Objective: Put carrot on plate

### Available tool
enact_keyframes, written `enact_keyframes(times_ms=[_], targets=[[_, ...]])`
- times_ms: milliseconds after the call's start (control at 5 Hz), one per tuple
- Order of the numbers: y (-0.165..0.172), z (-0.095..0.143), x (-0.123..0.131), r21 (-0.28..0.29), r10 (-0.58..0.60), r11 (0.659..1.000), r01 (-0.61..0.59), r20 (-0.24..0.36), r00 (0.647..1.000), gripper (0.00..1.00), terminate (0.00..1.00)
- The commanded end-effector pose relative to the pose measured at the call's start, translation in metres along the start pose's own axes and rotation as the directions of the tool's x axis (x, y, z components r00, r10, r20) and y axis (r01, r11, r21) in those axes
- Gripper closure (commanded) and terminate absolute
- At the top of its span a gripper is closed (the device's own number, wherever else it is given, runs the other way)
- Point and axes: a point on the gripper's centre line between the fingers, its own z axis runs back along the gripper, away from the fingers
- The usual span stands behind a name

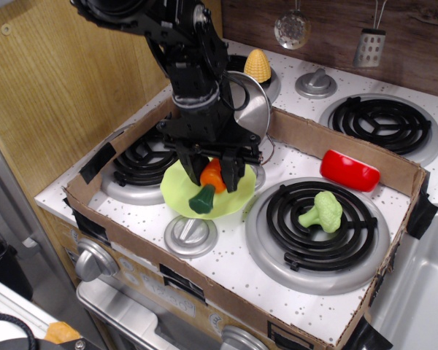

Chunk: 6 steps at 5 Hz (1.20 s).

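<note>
The hand (212, 173) pinches the orange end of the carrot (206, 187), whose green tip slants down onto the plate (181, 191) near the table's front-left corner, so a good finish likely means spreading the fingers gently and lifting straight up.

A toy broccoli (320, 210) is seen on the front right burner (320, 226) of the toy stove surface (233, 273). A red block (349, 170) lies behind it, beside the cardboard wall (336, 146). A toy corn cob (258, 65) stands at the back, near a steel lid (252, 106).
</note>
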Motion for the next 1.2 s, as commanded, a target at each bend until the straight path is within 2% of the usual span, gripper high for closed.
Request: enact_keyframes(times_ms=[0,200,400,600,800,1000], targets=[[-0.013,0.014,0.018,0.011,0.008,1.000,-0.008,0.055,0.998,0.00,0.00],[-0.013,0.027,0.020,0.060,0.001,0.998,-0.004,0.046,0.999,0.00,0.00],[-0.021,0.055,0.023,0.184,-0.046,0.982,0.031,0.074,0.996,0.00,0.00],[-0.044,0.097,0.029,0.328,-0.093,0.942,0.071,0.051,0.994,0.00,0.00],[-0.067,0.122,0.031,0.394,-0.060,0.917,0.054,0.003,0.998,0.00,0.00],[-0.067,0.122,0.031,0.394,-0.060,0.917,0.054,0.003,0.998,0.00,1.00]])
